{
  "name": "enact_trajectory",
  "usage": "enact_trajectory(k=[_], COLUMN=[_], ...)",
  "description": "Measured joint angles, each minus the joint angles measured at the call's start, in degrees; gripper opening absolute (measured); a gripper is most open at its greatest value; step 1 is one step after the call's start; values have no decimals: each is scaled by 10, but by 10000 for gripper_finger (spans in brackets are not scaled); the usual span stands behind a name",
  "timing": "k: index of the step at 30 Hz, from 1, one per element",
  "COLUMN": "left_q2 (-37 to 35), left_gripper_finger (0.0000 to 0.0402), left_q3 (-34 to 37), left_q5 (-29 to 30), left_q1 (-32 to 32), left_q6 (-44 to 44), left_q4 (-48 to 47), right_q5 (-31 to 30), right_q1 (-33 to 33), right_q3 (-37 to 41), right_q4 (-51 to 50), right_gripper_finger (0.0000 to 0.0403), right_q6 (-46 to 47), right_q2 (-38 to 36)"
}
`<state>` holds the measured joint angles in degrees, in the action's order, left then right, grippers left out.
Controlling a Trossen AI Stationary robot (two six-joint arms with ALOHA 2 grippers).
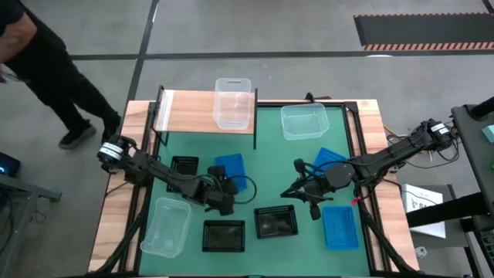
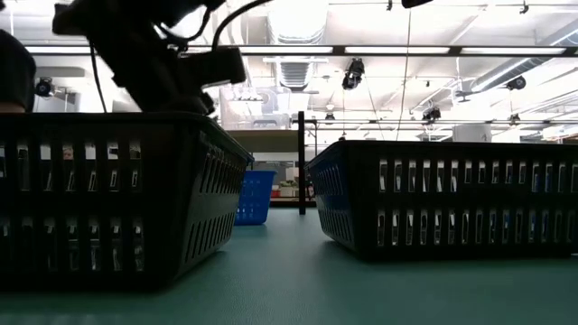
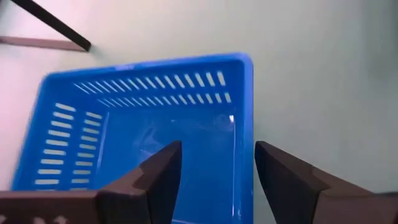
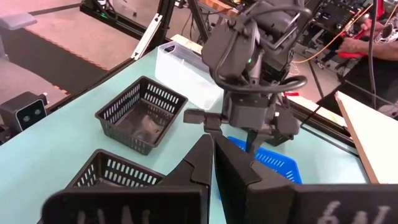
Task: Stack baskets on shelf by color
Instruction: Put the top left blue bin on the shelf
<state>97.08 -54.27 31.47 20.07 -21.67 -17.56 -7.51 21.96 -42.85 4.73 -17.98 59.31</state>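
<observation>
My left gripper (image 3: 217, 168) is open over a blue basket (image 3: 149, 130) on the green mat. One finger hangs above the basket's inside and the other outside its side wall (image 3: 244, 143); neither touches it. The high view shows this gripper (image 1: 228, 186) at the basket's (image 1: 230, 166) near end. My right gripper (image 4: 213, 155) is shut and empty, held high above mid-table (image 1: 289, 190). One clear basket (image 1: 234, 104) stands on the wooden shelf (image 1: 193, 112). Two other blue baskets (image 1: 330, 158) (image 1: 340, 228) lie on the right of the mat.
Three black baskets (image 1: 184, 164) (image 1: 224, 235) (image 1: 276, 222) sit on the mat, two of them near the front edge. Clear baskets stand at the far right (image 1: 304, 121) and the near left (image 1: 166, 226). A person (image 1: 46, 69) stands beyond the table's far left corner.
</observation>
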Motion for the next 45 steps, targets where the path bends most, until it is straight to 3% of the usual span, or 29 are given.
enact_trajectory(k=[5,12,14,20,27,34,41,45], left_q2=[0,0,-3,-37,-131,-224,-311,-371], left_gripper_finger=[153,28,9,1,0,0,0,0], left_q3=[20,21,21,-8,-75,-127,-137,-139], left_q5=[-6,-48,-65,-72,-72,-70,-9,7], left_q1=[-2,-1,0,28,76,116,88,26], left_q6=[0,1,0,27,78,217,383,404], left_q4=[16,17,16,-19,-59,-54,-73,-143], right_q5=[0,0,0,0,0,0,0,0], right_q1=[0,0,0,0,0,0,0,0], right_q3=[0,0,0,0,0,0,0,0], right_q4=[-1,-1,-1,-2,-2,-4,-6,-10], right_gripper_finger=[9,9,9,9,9,9,9,9], right_q6=[0,0,0,0,5,9,11,16], right_q2=[0,0,0,0,0,0,0,0])
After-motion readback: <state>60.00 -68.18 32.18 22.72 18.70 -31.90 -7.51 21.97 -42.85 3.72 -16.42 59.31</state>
